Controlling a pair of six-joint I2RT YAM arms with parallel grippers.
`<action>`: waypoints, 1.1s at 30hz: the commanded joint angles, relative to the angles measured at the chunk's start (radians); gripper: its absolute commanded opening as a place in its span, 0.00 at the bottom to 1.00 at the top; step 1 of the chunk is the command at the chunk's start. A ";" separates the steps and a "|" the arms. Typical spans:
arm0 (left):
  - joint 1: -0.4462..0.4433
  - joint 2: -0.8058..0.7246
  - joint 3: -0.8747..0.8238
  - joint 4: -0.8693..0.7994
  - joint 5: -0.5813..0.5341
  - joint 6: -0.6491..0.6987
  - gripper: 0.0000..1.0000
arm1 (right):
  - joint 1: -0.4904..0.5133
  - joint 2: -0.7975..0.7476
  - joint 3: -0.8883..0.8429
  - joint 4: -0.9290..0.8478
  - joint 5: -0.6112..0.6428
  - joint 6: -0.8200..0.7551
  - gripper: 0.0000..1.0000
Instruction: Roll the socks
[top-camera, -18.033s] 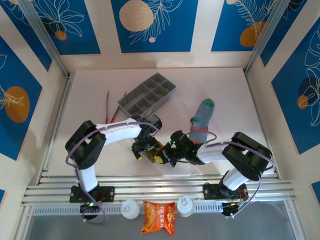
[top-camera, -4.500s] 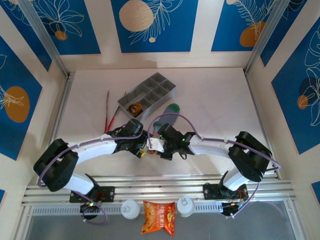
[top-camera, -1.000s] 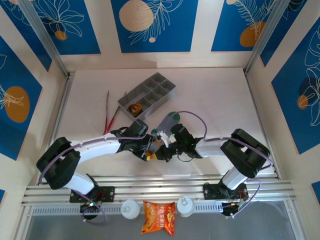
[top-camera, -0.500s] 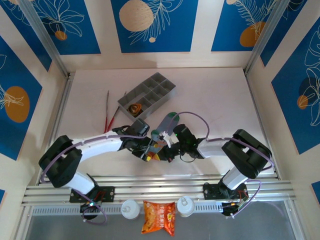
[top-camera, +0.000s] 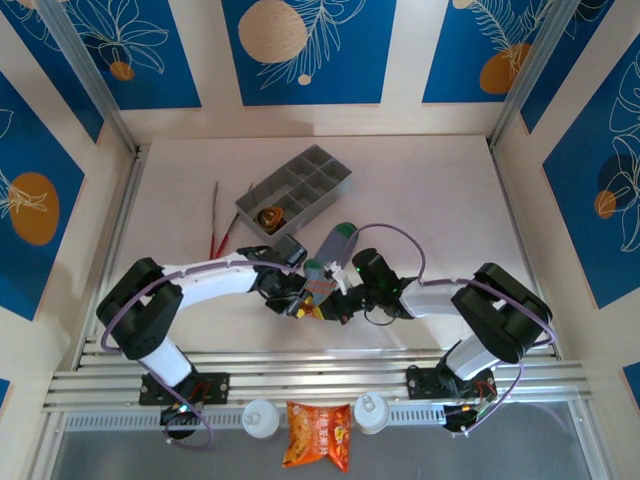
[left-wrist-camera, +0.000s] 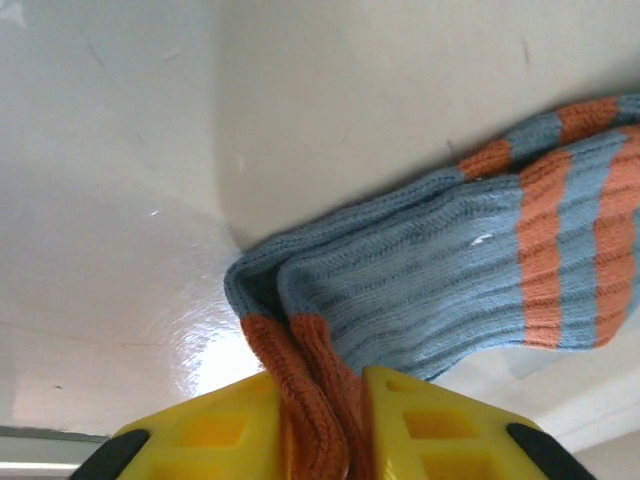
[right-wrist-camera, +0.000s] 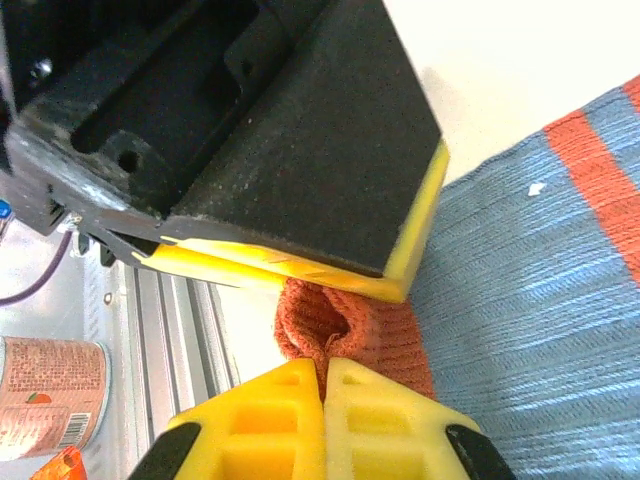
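The grey-blue sock (left-wrist-camera: 450, 260) lies flat on the table (left-wrist-camera: 120, 150). Its striped body runs away from the left pincer (left-wrist-camera: 318, 388) and off to that pincer's right. Its orange cuff (left-wrist-camera: 300, 370) stands bunched between that pincer's yellow fingers, which are clenched on it. The right pincer (right-wrist-camera: 325, 375) meets the same cuff from the opposite side with its fingers pressed together and no gap between them. The cuff's mouth gapes just beyond its tips, and I cannot tell whether a thin fold of knit is caught there. From above, the green toe (top-camera: 345, 232) is the end farthest from both pincers, near the grey tray (top-camera: 325, 160), where a brown-orange bundle (top-camera: 268, 215) sits in one compartment.

The main risk, as I judge it, is the crowding. The left pincer's black body and yellow pad almost touch the right one's tips, so a small turn by either arm could knock them together or pry the cuff loose.

The left hold is only on the cuff's edge, right at the fingertips. A pull along the sock could stretch the ribbing until it slips out.

If the right pincer has no cloth, a rolling move would lack a second anchor. The free body and toe would then likely drag across the table instead of curling, giving a slack, lopsided roll.
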 joint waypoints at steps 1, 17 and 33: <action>0.008 0.024 0.037 -0.117 0.002 0.038 0.22 | -0.019 -0.026 -0.020 -0.034 0.011 0.018 0.00; 0.025 0.178 0.237 -0.369 0.023 0.091 0.35 | -0.043 0.070 0.041 -0.135 0.060 0.056 0.00; 0.042 -0.053 0.161 -0.175 -0.032 0.242 0.44 | -0.098 0.186 0.140 -0.243 0.079 0.128 0.00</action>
